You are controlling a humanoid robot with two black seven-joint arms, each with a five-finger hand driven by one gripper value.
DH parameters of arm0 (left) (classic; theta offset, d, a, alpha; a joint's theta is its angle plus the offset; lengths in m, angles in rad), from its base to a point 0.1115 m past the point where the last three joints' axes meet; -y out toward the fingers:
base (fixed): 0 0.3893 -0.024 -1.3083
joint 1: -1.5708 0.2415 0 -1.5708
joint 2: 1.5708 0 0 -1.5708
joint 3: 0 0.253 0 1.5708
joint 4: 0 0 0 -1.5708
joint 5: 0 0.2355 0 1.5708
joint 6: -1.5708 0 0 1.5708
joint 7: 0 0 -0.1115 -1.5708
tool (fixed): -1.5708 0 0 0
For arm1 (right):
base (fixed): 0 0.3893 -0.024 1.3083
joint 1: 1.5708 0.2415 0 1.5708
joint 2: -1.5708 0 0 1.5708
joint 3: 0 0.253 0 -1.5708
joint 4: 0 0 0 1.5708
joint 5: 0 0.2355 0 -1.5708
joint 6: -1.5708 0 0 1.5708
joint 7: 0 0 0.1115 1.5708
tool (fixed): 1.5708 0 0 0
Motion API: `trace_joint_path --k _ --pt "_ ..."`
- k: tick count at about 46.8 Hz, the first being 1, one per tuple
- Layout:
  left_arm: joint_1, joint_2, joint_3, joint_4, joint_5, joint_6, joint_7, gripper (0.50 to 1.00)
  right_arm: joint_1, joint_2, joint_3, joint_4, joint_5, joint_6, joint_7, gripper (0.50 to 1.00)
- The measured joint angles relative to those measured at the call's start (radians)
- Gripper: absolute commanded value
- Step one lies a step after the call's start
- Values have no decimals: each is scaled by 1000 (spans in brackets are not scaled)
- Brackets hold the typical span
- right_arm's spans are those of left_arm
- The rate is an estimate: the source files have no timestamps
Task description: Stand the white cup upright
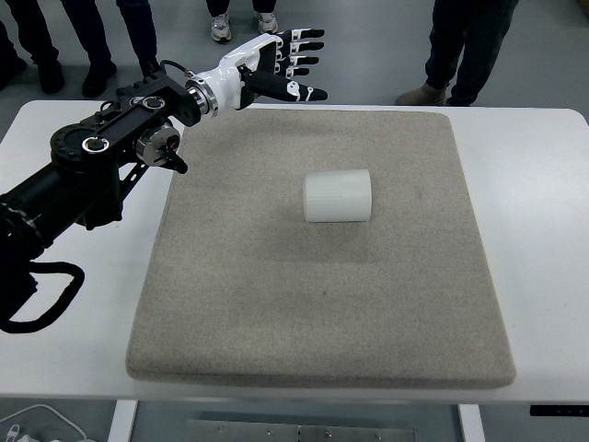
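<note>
Reaching is the step in hand: my left robot hand (276, 66) hovers with fingers spread, empty, over the mat's (239, 304) far edge. Cup (338, 195) lies sideways mid-mat, well apart. Next I'd bring the hand down beside it.

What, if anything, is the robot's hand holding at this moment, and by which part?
Nothing. The left hand is open above the mat's far edge, apart from the white cup lying on its side.
</note>
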Motion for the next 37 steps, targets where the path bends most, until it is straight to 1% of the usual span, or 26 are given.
trace_joint_path --k 7,16,19,22,26,28,37 --pt "-17 29 54 -59 102 -6 6 992 0 0 0 0 0 0 0 930" --pt "-65 59 155 -120 121 -9 17 992 0 0 0 0 0 0 0 930" --pt "-80 64 186 -137 123 -9 30 992 0 0 0 0 0 0 0 930" --pt "-97 72 214 -154 139 -9 54 990 0 0 0 0 0 0 0 930" --pt "-110 79 229 -189 175 -10 103 990 0 0 0 0 0 0 0 930" --pt "-114 82 230 -212 191 -11 138 992 0 0 0 0 0 0 0 930" --pt "-132 98 230 -319 203 -10 326 992 0 0 0 0 0 0 0 930"
